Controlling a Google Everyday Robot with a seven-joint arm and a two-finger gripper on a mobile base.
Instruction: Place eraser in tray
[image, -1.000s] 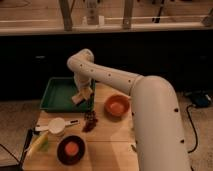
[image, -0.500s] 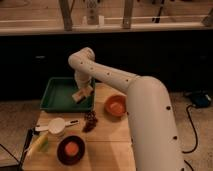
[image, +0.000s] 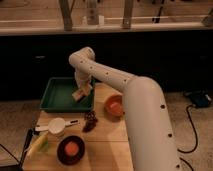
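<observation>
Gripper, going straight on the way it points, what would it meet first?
Likely the tray floor; the gripper, shut on the eraser, points down over its right side; depth is unclear.

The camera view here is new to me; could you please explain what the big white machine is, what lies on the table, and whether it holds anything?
There is one picture, looking down along the robot; where the camera is mounted is unclear. The thick white tube is the robot's single arm, reaching across a wooden table. At its far end is the gripper, a two-finger clamp. It is shut on the eraser, a small tan block, over the right side of the tray, which is shallow and dark green. Also on the table are an orange bowl, a dark bowl, a yellow corn cob, a dark reddish clump and a white cup.
</observation>
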